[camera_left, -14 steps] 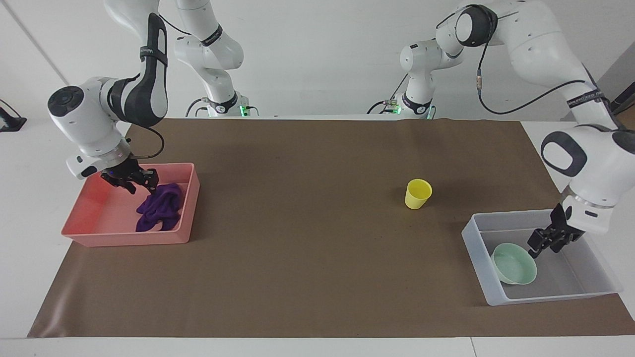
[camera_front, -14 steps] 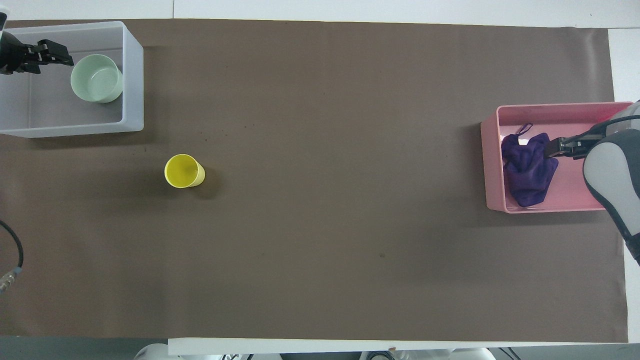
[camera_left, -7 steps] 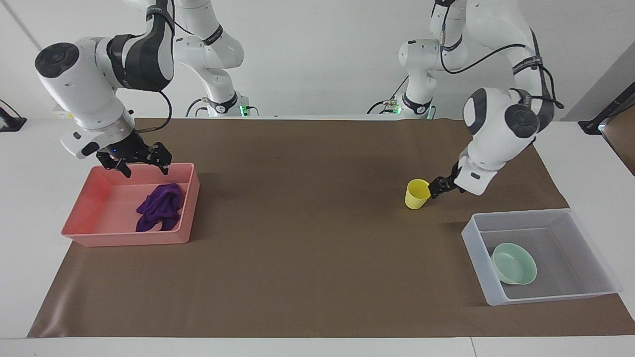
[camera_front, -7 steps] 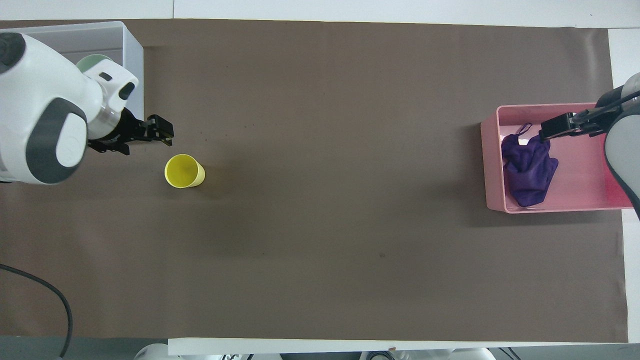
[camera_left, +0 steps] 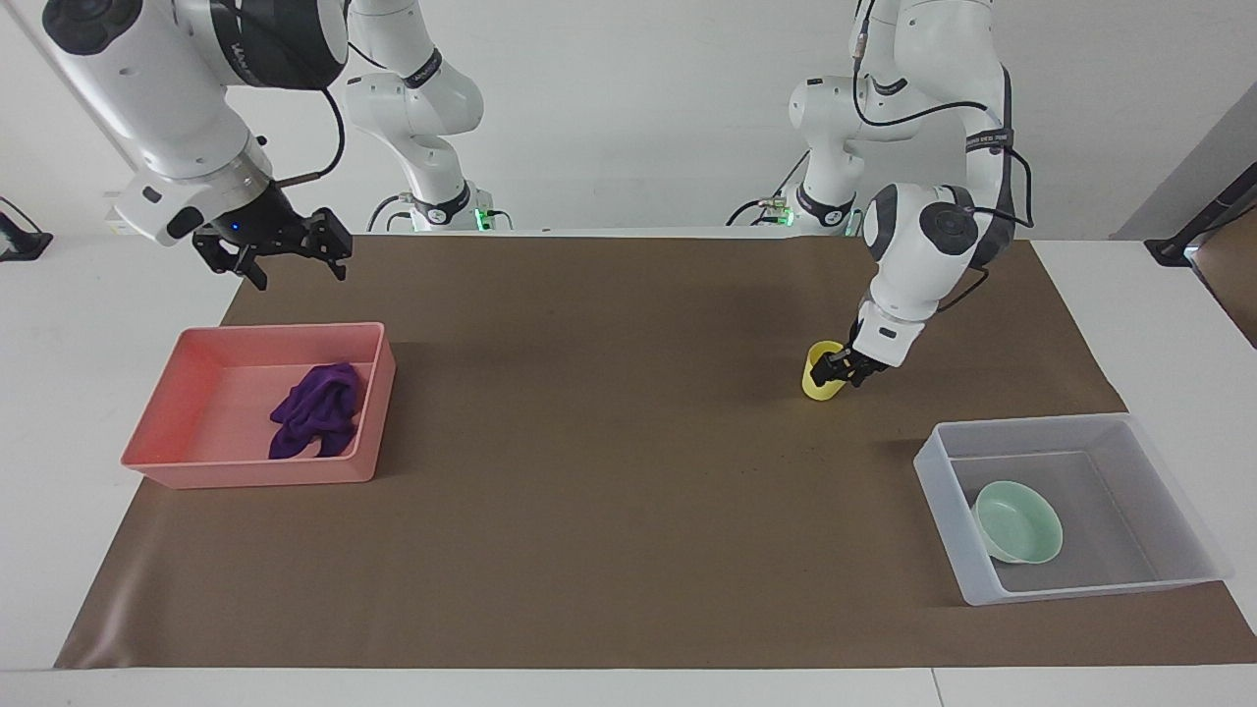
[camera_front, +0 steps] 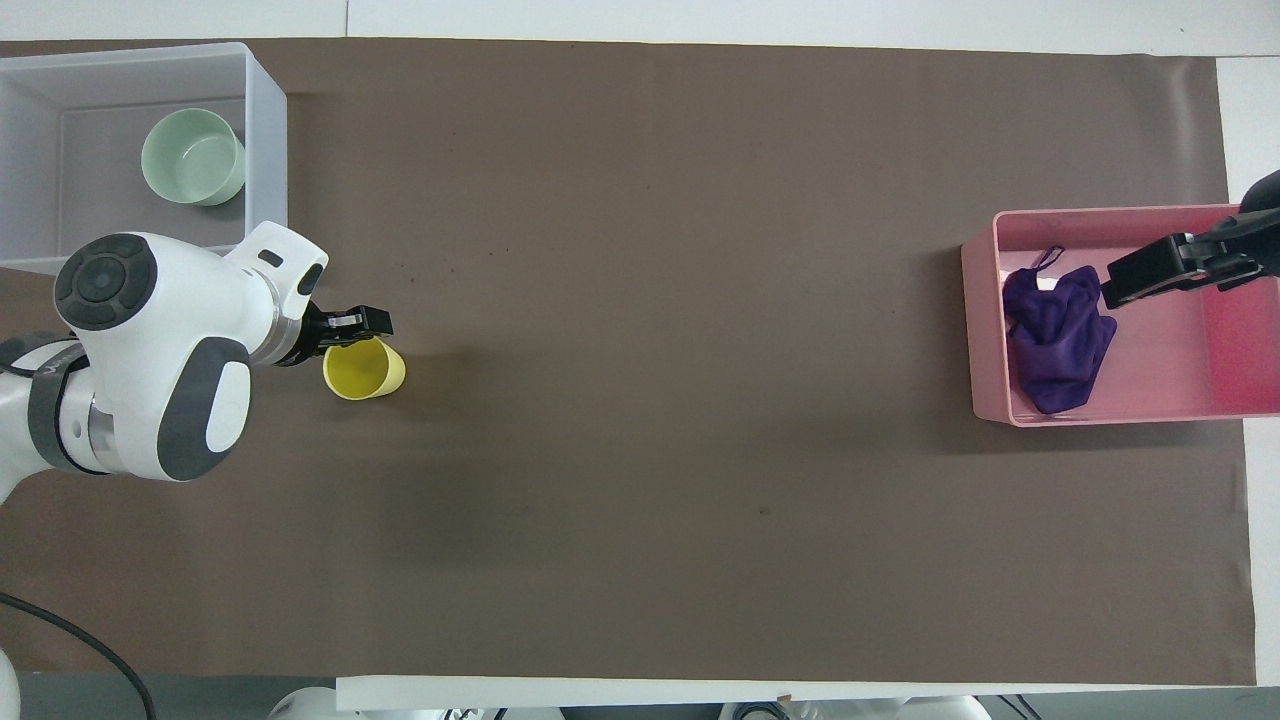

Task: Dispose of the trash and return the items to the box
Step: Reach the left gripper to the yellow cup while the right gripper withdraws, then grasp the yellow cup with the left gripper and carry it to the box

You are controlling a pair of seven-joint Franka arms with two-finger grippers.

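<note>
Left pincer at the cup rim, apparently clamped on it. Right pincer spread wide, raised above the tray holding the rag. Bowl in the box.

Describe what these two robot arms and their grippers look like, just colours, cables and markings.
Both arms are glossy white with rounded shells, dark grey panels and round dark joint caps. The left gripper and right gripper are black two-finger units on white wrists. Thin black cables loop along the forearms, black bands carry pale lettering, and green lights glow at both bases.
</note>
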